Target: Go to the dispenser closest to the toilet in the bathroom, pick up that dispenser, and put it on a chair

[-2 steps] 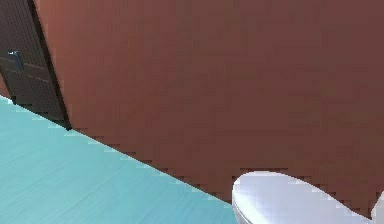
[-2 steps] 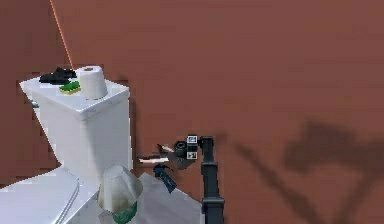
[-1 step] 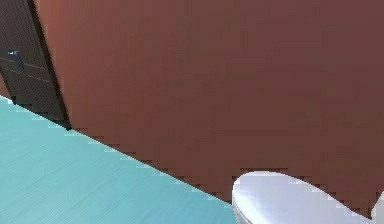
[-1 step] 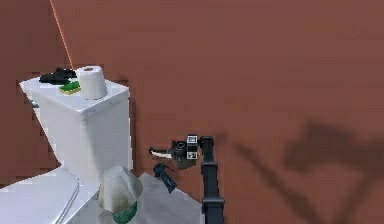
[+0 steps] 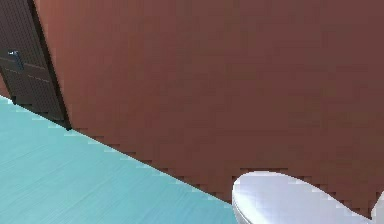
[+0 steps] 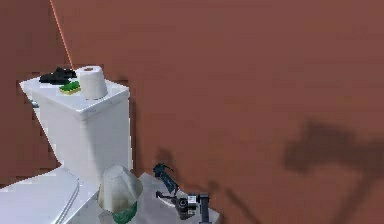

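In the arm side view a white toilet tank (image 6: 85, 125) stands at the left. On its lid are a toilet paper roll (image 6: 92, 82), a small dark thing (image 6: 57, 75) and a flat green thing (image 6: 70, 88). Low in that view, in front of the tank, is a pale rounded object with a green base (image 6: 120, 192), perhaps the dispenser. Just right of it is my gripper (image 6: 161, 176), its dark body and white marker squares (image 6: 186, 205) near the bottom edge. I cannot tell whether it holds anything. The toilet bowl (image 5: 295, 202) fills the forward view's lower right.
A red-brown wall (image 5: 220, 80) runs close behind the toilet. A dark door (image 5: 30, 70) stands at the forward view's far left. Teal floor (image 5: 70, 170) stretches from the door toward the bowl.
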